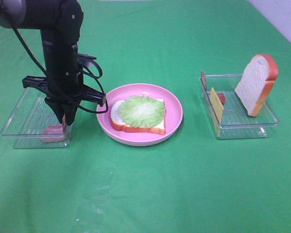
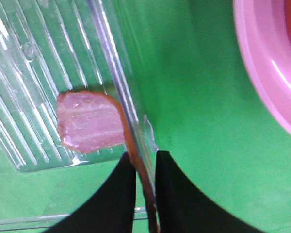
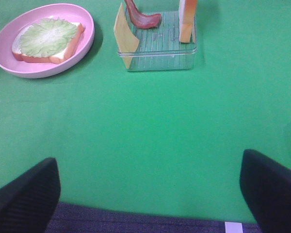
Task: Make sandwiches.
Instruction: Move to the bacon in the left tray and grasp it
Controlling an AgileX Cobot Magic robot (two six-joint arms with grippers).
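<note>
**Item 1, left arm** (image 1: 60, 48): black, standing over the left side of the desk (image 1: 145, 194). The forearm drops almost straight down into a clear ribbed tray (image 1: 24, 116) near the desk's left edge. The left gripper (image 1: 65, 121) points down at the tray's corner nearest the plate. In the left wrist view its two black fingers (image 2: 116, 199) are drawn narrow. The thin upturned end of a bacon strip (image 2: 89, 121) is between them, not yet pinched, hard against the tray's side wall. The rest of the strip lies flat on the tray floor.

**Item 2, right gripper** (image 3: 148, 194): seen only from its own wrist camera. It is held back over the desk's near edge and looks toward the plate and the far tray. Its fingers (image 3: 24, 194) are spread wide with nothing between them.

**Item 3, sandwich** (image 1: 136, 114): part-built, mid-desk, on a round pink plate (image 1: 174, 114). It is one white slice with an orange-brown crust, and a green lettuce leaf (image 1: 141, 110) covers most of its top.

**Item 4, second clear tray** (image 1: 247, 128): toward the desk's right edge. It holds:
- a bread slice (image 1: 256, 82) standing tilted against the far-right wall
- a yellow cheese slice (image 1: 216, 104) on edge along the wall nearest the plate
- a second reddish bacon piece (image 1: 221, 98) just beside the cheese
</note>
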